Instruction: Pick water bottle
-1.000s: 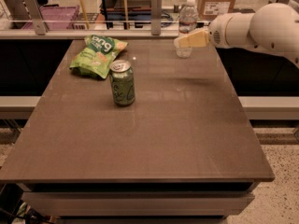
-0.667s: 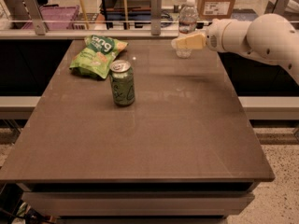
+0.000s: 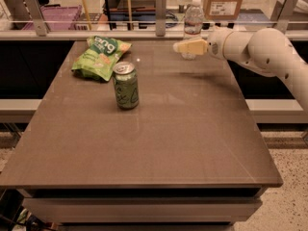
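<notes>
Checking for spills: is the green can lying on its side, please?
No, the can stands upright; the gripper is by the water bottle.

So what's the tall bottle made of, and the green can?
The water bottle looks like clear plastic: see-through, with a white cap. The green can looks like shiny metal, probably aluminium: silvery top. The gripper is just in front of the bottle.

Gripper (image 3: pixel 180 47) before water bottle (image 3: pixel 193 16), far edge of table (image 3: pixel 192 134)
</notes>
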{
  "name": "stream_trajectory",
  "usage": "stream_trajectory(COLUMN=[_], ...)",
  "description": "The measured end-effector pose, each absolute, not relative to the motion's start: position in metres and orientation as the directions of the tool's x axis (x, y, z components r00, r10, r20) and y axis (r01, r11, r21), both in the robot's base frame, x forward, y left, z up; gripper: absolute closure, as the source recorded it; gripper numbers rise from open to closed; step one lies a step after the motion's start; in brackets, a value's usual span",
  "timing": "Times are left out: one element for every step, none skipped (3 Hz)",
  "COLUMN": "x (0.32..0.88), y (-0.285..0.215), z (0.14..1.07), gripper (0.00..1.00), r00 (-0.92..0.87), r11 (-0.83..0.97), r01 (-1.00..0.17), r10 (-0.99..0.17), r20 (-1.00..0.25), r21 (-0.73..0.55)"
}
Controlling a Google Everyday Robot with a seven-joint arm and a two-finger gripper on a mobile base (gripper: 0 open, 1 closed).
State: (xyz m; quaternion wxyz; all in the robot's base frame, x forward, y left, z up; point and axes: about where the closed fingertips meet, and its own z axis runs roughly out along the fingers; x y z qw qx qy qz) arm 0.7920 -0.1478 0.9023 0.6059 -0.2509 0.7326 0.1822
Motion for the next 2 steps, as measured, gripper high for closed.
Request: stream_trajectory(x=[0.804, 0.816], y=[-0.148, -0.151], z=[0.9, 0.903], gripper=[0.0, 0.0], r00=[-0.122, -0.097], r11=[0.801, 0.79], r01=[-0.597, -0.61], r10=[-0.141, -0.153], r20=[-0.982, -0.983], r21=[-0.041, -0.063])
